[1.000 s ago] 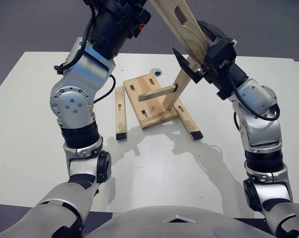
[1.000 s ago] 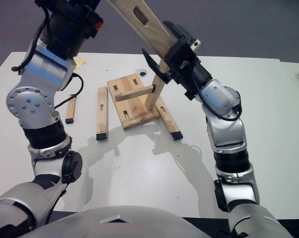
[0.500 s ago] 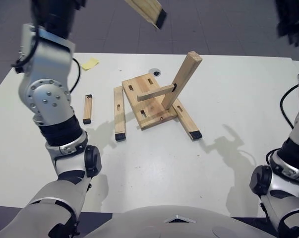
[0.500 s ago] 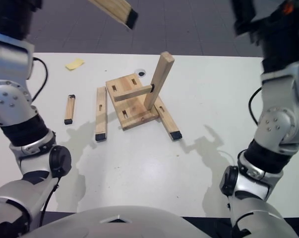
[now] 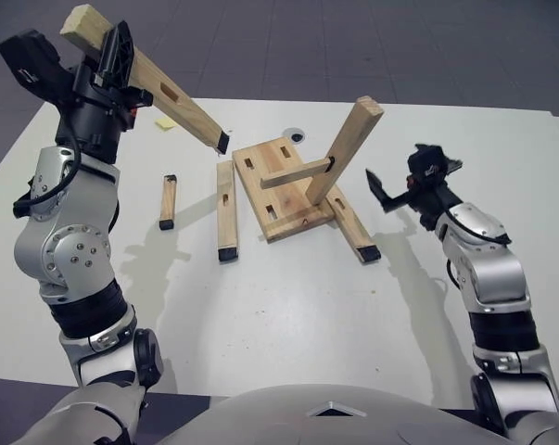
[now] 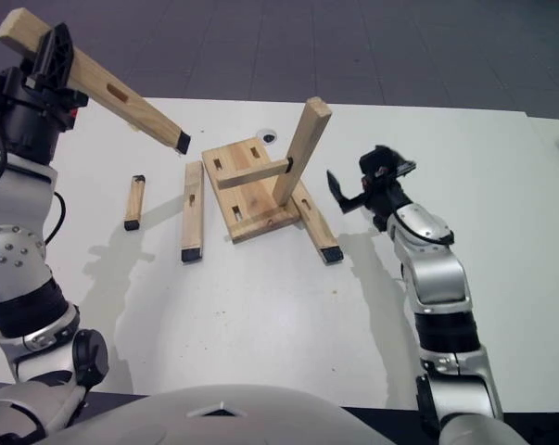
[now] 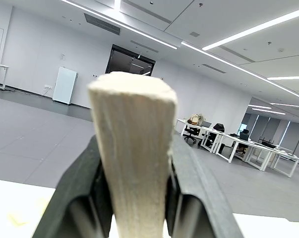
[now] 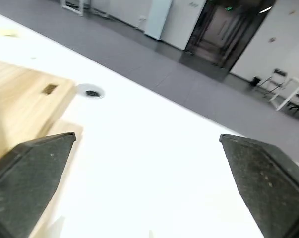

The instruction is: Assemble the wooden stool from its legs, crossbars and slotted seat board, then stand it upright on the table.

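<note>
Assembly is partly done and the step in hand looks like fitting a second leg. The seat board [image 5: 281,185] lies flat on the worktop [image 5: 288,315], with one upright leg [image 5: 346,148] standing tilted at its right edge and a crossbar [image 5: 293,172] plugged into that leg, reaching back over the board. The left end effector [image 5: 110,57] is clamped around the loose leg [image 5: 158,88] near its plain end. It holds the leg in the air, up and to the left of the seat board, with the dark-capped end [image 5: 222,142] slanting down towards the board's far left corner. The right end effector [image 5: 404,178] sits low to the right of the seat board, its fingers spread wide with nothing between them. A spare leg [image 5: 225,209] lies just left of the board, a short crossbar [image 5: 167,202] farther left, and another leg [image 5: 353,227] against the board's right side. As the capped end points at the board, the next move probably calls for bringing the held leg to the board as it is, capped end first. Its capped end could then go into an empty slot [image 5: 247,164] while its side slot lines up with the crossbar.
</note>
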Robot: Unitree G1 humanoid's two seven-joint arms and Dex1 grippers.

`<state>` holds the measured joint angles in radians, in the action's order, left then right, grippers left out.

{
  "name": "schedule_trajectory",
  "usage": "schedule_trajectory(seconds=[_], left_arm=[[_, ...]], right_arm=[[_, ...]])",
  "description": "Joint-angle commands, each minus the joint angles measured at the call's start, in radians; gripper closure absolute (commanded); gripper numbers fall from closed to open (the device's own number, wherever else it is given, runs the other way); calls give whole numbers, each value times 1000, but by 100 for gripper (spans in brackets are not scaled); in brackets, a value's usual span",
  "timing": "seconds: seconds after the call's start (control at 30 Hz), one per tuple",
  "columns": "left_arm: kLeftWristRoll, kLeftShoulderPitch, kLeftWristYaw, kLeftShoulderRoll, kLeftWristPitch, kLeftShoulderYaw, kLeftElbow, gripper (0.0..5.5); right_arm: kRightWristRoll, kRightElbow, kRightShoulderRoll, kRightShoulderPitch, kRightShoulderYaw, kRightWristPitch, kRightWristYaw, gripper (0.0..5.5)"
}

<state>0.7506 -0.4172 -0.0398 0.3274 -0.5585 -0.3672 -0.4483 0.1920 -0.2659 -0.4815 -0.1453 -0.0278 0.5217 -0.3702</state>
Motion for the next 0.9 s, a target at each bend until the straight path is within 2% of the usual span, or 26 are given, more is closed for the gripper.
schedule_trajectory(seconds=[0.03, 0.3, 0.43, 0.77, 0.9], left_arm=[[-19, 5, -27, -27, 13, 13, -20, 446], [-41, 31, -46, -70, 4, 58, -35, 446], [-72, 45, -46, -91, 6, 92, -30, 446], [-99, 68, -55, -130, -20, 151, -62, 446], [-101, 77, -68, -152, -27, 165, -75, 446]], right_arm=[[47, -56, 5, 46, -32, 96, -53, 10], [-23, 67, 48, -48, -130, 92, -64, 10], [-172, 169, 36, -101, -208, 1, -12, 10], [-207, 198, 39, -93, -147, 0, -5, 10], [-233, 236, 36, -102, -161, -13, -15, 10]])
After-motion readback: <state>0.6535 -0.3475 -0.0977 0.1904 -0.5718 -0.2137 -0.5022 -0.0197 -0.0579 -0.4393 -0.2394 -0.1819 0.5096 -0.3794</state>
